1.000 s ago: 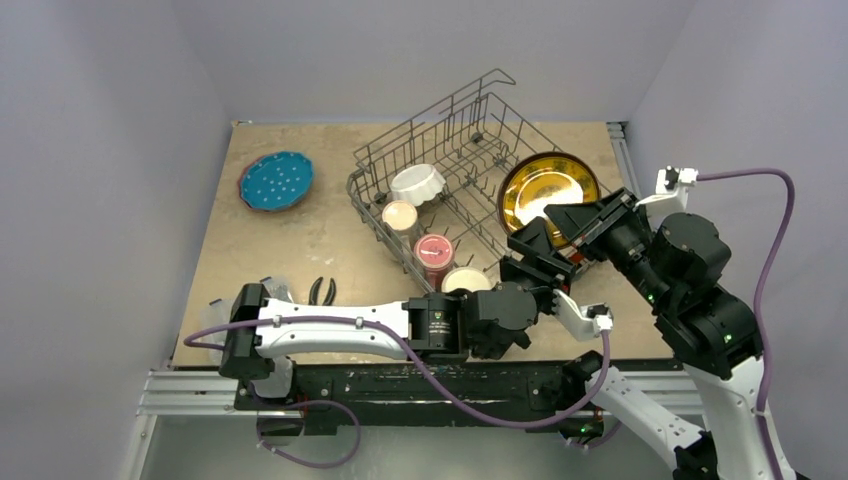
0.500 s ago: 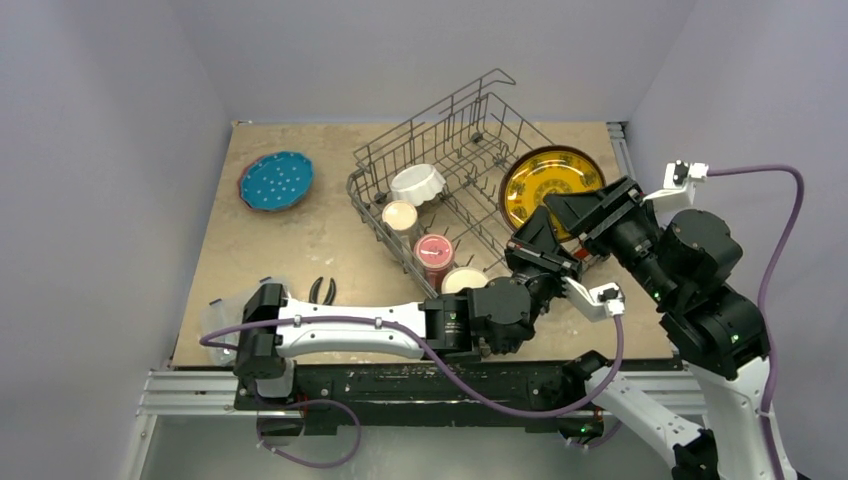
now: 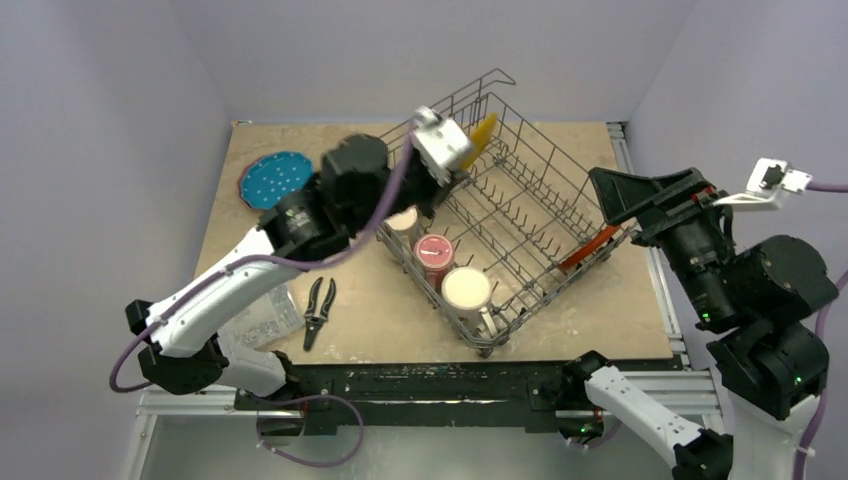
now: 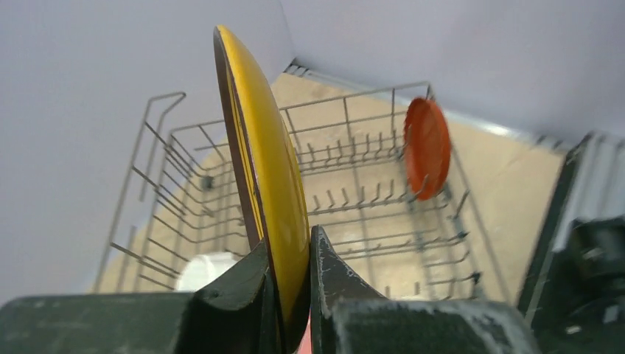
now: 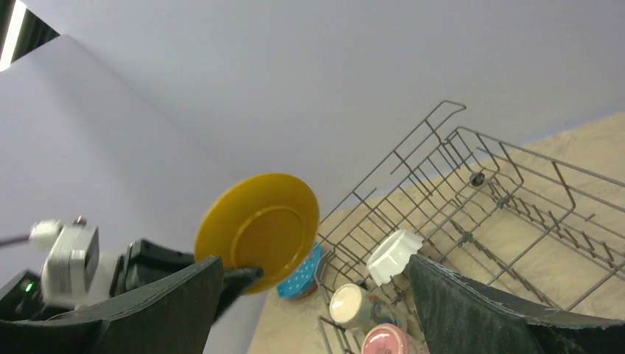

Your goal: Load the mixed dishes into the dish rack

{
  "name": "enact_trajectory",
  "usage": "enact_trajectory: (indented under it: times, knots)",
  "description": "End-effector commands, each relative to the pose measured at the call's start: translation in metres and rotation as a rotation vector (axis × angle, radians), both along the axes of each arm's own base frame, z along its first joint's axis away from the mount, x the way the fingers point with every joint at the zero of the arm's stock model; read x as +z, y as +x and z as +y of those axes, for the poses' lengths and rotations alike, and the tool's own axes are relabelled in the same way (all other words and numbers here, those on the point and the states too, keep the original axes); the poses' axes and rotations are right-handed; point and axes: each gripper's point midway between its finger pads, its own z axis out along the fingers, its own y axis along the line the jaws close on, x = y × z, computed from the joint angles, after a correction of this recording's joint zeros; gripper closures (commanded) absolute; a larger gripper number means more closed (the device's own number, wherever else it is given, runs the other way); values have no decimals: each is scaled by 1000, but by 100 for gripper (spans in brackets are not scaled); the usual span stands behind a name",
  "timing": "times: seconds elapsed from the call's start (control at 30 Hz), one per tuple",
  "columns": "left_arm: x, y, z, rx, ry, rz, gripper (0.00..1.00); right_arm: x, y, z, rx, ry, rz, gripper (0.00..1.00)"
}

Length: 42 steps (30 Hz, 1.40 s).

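Surface: tan mottled tabletop (image 3: 370,325) with a black rail along the near edge, where both arms are bolted. Room: plain pale lavender walls on 3 sides.

On the table outside the rack:
- blue dotted plate (image 3: 272,180) lying flat at far left
- pliers (image 3: 318,303) and clear plastic box (image 3: 255,318) at near left, the box partly under the left arm

Dish rack (image 3: 545,290) sits diagonal to the table edges, 1 corner toward the arm bases, raised handle (image 3: 497,78) on the far side. Its footprint looks near square from above, so can't call its long axis.

In the rack:
- 3 cups in a line along the near-left wall: beige cup (image 3: 403,220), maroon mug (image 3: 433,252), cream mug (image 3: 466,288)
- white fluted bowl (image 5: 394,254) beyond them
- red-orange plate (image 3: 590,248) on edge between tines at the near-right wall, its edge line parallel to that wall

Left gripper (image 4: 289,258): fingers pressed onto the lower rim of the yellow plate (image 4: 265,147), 1 finger per face. The plate stands on edge, sticking up out of the gripper, in the air over the rack's far-left part near the handle. From above it's a thin sliver running near-left to far-right. The plain yellow face points at the right arm, the dark-rimmed face away from it.

Right gripper (image 5: 315,259): fingers spread wide, holding nothing, raised to the right of the rack, well apart from the yellow plate.
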Motion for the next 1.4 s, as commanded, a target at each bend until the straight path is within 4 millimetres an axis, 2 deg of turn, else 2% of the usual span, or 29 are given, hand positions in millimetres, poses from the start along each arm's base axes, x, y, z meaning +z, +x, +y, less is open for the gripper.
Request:
enact_trajectory:
  times: [0.0, 0.13, 0.23, 0.33, 0.4, 0.53, 0.77, 0.97, 1.37]
  knots:
    - [5, -13, -3, -218, -337, 578, 100, 15, -6, -26, -111, -20, -75, 2]
    - [-3, 0, -30, -350, -389, 836, 100, 8, -6, -27, -116, -29, -49, 2]
    - [-21, 14, -53, -376, -367, 912, 100, 7, -6, -31, -134, -39, -39, 2]
    - [-44, 42, -74, -322, -385, 930, 100, 6, -8, -38, -163, -51, -29, 2]
    - [-52, 55, -87, -313, -406, 944, 100, 6, -10, -41, -173, -55, -23, 2]
    - [-66, 65, -120, -347, -409, 926, 100, 2, -13, -47, -199, -70, 5, 2]
    - [-112, 70, -174, -380, -330, 919, 100, 5, -17, -56, -232, -94, 23, 2]
    - [-129, 73, -195, -387, -288, 848, 100, 9, -22, -63, -252, -125, 29, 2]
    - [-178, 79, -209, -359, -209, 831, 100, 9, -23, -68, -270, -172, 34, 2]
